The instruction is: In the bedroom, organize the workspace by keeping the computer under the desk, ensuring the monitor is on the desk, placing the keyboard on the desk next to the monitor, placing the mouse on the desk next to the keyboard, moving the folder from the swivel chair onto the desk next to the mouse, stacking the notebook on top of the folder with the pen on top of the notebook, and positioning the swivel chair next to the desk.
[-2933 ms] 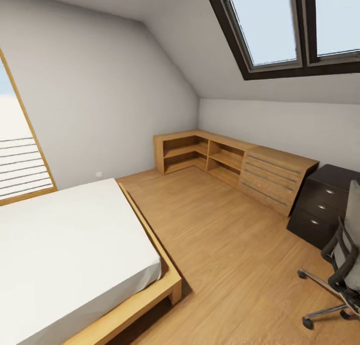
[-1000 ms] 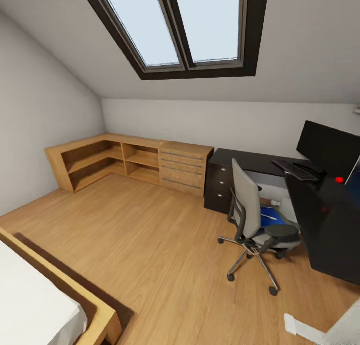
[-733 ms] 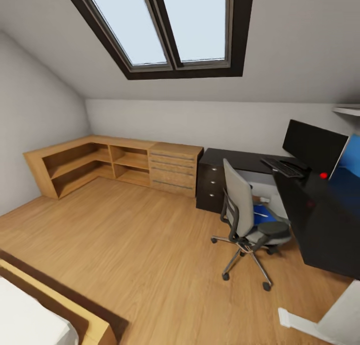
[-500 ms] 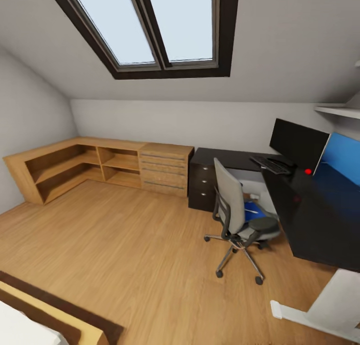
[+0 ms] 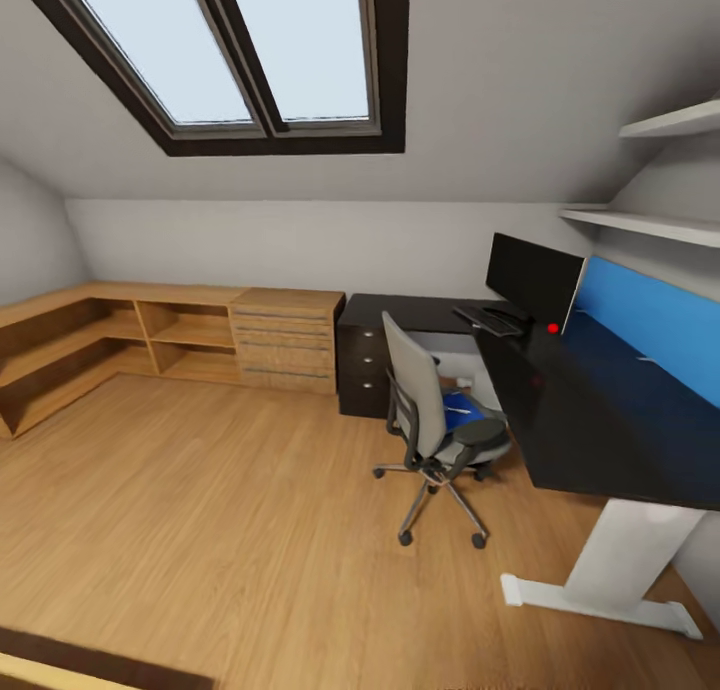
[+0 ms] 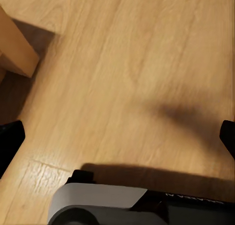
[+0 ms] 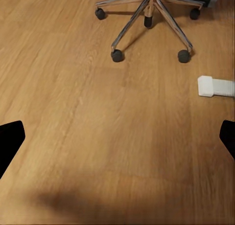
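From my head, the grey swivel chair (image 5: pixel 432 422) sits at one o'clock with the blue folder (image 5: pixel 459 409) on its seat, beside the glossy black desk (image 5: pixel 590 420) bearing the monitor (image 5: pixel 532 278) and keyboard (image 5: pixel 484 320); my left gripper (image 6: pixel 117 137) and right gripper (image 7: pixel 117 137) both hang released over the plank floor (image 7: pixel 98 137).

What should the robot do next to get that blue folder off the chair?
Probably roll closer to the swivel chair. The folder lies on its seat, across open wood floor from the robot. In the wrist views both grippers, left and right, hang open over bare planks, so nothing looks within reach yet.
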Controlling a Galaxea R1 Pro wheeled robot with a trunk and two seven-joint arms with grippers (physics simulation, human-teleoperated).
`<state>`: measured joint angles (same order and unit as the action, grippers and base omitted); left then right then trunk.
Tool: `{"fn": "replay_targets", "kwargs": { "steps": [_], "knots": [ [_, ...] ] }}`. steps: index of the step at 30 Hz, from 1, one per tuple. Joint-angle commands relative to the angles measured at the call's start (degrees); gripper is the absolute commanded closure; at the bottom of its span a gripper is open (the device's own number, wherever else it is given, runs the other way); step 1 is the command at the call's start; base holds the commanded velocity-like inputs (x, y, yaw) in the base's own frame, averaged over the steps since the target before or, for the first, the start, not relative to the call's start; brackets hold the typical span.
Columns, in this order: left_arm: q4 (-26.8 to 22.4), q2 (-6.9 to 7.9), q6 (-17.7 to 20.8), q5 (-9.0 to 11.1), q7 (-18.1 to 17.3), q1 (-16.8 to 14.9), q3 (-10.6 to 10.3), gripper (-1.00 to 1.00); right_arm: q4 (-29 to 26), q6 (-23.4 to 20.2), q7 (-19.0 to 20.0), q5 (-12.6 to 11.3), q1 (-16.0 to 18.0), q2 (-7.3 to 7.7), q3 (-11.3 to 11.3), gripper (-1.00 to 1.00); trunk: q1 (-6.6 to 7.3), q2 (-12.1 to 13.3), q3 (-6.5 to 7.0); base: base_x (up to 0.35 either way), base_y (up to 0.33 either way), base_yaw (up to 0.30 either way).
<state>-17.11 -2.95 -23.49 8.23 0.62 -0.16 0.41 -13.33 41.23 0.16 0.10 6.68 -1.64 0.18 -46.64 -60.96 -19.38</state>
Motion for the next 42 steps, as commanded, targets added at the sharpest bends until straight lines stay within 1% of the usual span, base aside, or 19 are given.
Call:
{"fn": "replay_targets", "kwargs": {
  "steps": [1,5,7,9,10,11,13,22,25,27,42],
  "knots": [
    [-0.01,-0.02,-0.05,0.22,0.07,-0.02,0.02,-1.00,0.06,0.17,0.02,0.01,0.05,-0.05,0.00,-1.00,-0.23,-0.46,-0.25,0.000,0.000,-0.217],
    [-0.02,0.02,0.51,0.28,0.28,-0.02,0.02,-1.00,0.06,0.17,-0.05,-0.01,0.03,-0.11,0.00,-1.00,-1.11,-2.06,-0.97,0.000,0.000,-0.097],
    [-0.02,0.03,1.37,0.28,1.27,-0.02,0.03,-1.00,0.07,0.17,-0.06,-0.01,0.01,-0.13,0.02,-1.00,-1.55,-2.86,-1.33,0.000,0.000,-0.024],
    [-0.06,0.04,4.70,0.29,3.52,-0.03,0.03,-1.00,0.48,0.16,-0.07,-0.01,0.02,-0.18,0.05,-1.00,-1.99,-3.67,-1.69,0.000,0.000,-0.010],
    [-0.26,0.08,8.34,0.29,4.73,-0.18,0.03,-1.00,1.28,0.13,-0.14,-0.01,0.01,-0.19,0.03,-1.00,-2.21,-4.07,-1.87,0.000,0.000,-0.004],
    [-1.00,0.29,13.61,0.36,5.71,-1.25,0.08,-1.00,2.06,0.08,-0.32,-0.07,0.03,-0.21,0.01,-1.00,-2.42,-4.47,-2.05,0.000,0.000,-0.001],
    [-1.26,0.32,14.92,0.37,5.90,-1.66,0.14,-1.00,2.25,0.06,-0.39,-0.09,0.03,-0.18,-0.04,-1.00,-2.86,-5.27,-2.41,0.000,0.000,0.000],
    [-2.18,0.01,15.09,0.29,6.10,-1.86,0.20,-1.00,2.34,0.13,-0.30,-0.13,0.01,0.04,-0.09,-1.00,-4.84,-8.88,-4.02,0.000,0.000,0.000],
    [-2.26,-0.11,10.80,0.27,6.28,-1.86,0.30,-1.00,2.34,0.28,-0.18,-0.03,0.01,0.10,-0.09,-1.00,-5.50,-10.08,-4.56,0.000,0.000,0.000],
    [-2.24,-0.12,9.87,0.16,6.51,-1.86,0.18,-1.00,2.34,0.22,-0.17,-0.02,0.01,0.09,-0.09,-1.00,-5.94,-10.89,-4.92,0.000,0.000,0.000],
    [-1.97,-0.12,9.68,0.20,6.67,-1.86,0.05,-1.00,2.51,0.24,-0.24,-0.03,0.02,-0.23,0.03,-1.00,-9.23,-16.90,-7.61,0.000,0.000,-0.002]
  ]
}}
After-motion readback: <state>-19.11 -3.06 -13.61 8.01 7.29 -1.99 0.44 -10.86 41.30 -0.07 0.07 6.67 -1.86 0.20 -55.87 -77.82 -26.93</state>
